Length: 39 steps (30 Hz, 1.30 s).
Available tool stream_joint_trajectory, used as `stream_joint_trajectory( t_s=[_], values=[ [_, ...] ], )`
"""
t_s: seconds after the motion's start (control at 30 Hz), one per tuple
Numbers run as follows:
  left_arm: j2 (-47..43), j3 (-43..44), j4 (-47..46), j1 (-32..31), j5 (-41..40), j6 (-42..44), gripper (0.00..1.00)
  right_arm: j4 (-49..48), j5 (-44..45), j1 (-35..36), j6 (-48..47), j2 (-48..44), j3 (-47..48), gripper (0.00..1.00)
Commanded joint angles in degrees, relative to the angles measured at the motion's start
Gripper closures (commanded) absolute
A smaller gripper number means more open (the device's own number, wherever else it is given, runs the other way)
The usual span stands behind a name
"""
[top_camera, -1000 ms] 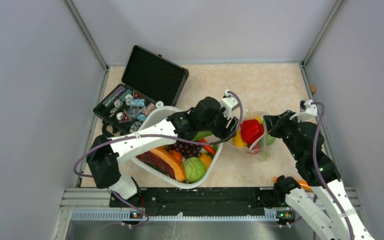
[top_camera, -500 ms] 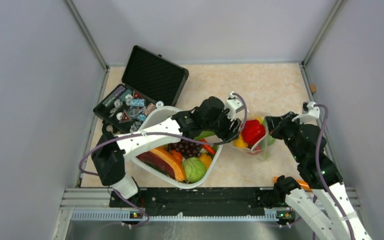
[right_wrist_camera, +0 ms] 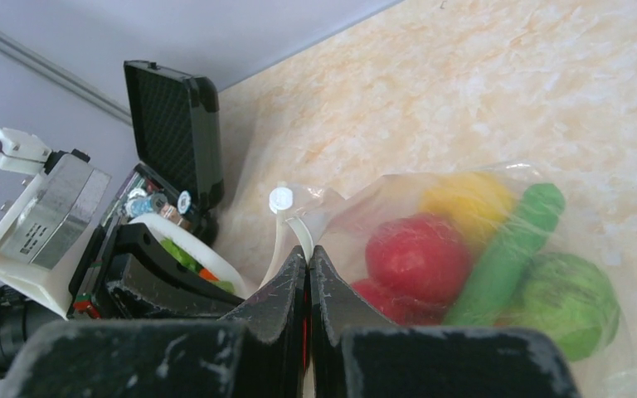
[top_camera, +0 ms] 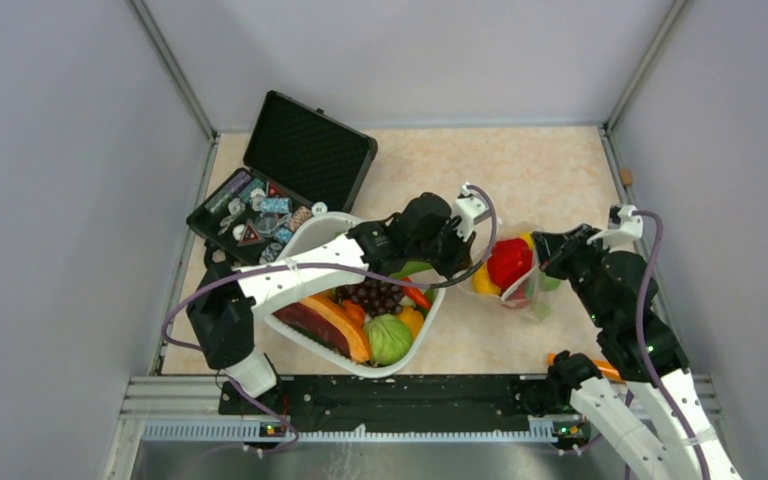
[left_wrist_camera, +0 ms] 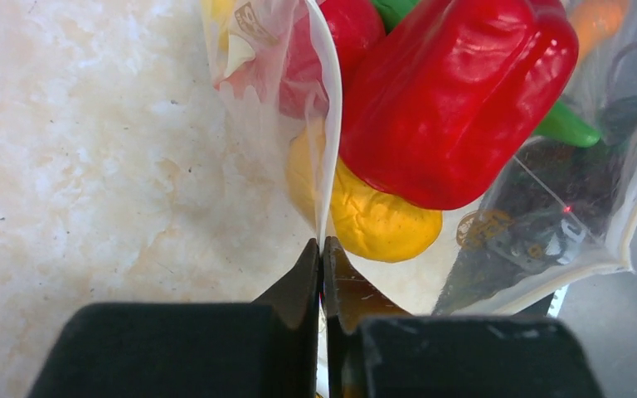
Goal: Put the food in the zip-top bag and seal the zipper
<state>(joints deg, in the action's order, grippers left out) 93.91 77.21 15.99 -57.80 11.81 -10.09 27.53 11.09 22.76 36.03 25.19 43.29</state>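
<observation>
The zip-top bag point(top_camera: 516, 275) lies on the table right of the basket, with its mouth held open between my two grippers. Inside it is the food: a big red piece point(left_wrist_camera: 456, 99), a yellow lemon point(left_wrist_camera: 381, 217), a long green pod point(right_wrist_camera: 506, 249), a red tomato-like piece point(right_wrist_camera: 419, 253) and a small green piece point(right_wrist_camera: 568, 303). My left gripper point(left_wrist_camera: 322, 242) is shut on the left side of the bag's mouth edge point(left_wrist_camera: 329, 124). At the opposite side, my right gripper point(right_wrist_camera: 308, 249) is shut on the zipper point(right_wrist_camera: 294, 228) strip. From above, the left gripper point(top_camera: 472, 268) and right gripper point(top_camera: 536, 254) flank the bag.
A white oval basket point(top_camera: 312, 222) with a papaya slice, grapes and other toy food sits under my left arm. An open black hard case point(top_camera: 305, 150) with small items stands at the back left. An orange piece point(top_camera: 608, 370) lies by the right arm's base. Grey walls enclose the table.
My left gripper has closed on the bag's mouth edge. The bag and my right gripper have shifted slightly to the right.
</observation>
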Motion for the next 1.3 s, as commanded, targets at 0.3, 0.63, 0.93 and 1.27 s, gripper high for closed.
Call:
stream_joint_trajectory(
  t_s=[0.3, 0.63, 0.93, 1.27],
  values=[
    [0.6, 7.3, -1.0, 0.1, -2.6, 1.5, 1.0, -1.8, -0.2, 0.2, -2.2, -1.1, 2.3, 1.0],
    [2.5, 21.0, 5.1, 2.0, -5.1, 8.4, 1.0, -4.3, -10.1, 0.2, -6.1, -8.3, -0.6, 1.0],
    [6.3, 23.6, 6.2, 2.1, -1.0, 6.9, 1.0, 13.4, -4.5, 0.2, -5.4, 4.9, 2.1, 1.0],
    [5.9, 23.5, 4.4, 2.5, -0.6, 7.6, 1.0, -6.7, -15.0, 0.2, -1.0, -9.0, -5.0, 0.79]
  ],
)
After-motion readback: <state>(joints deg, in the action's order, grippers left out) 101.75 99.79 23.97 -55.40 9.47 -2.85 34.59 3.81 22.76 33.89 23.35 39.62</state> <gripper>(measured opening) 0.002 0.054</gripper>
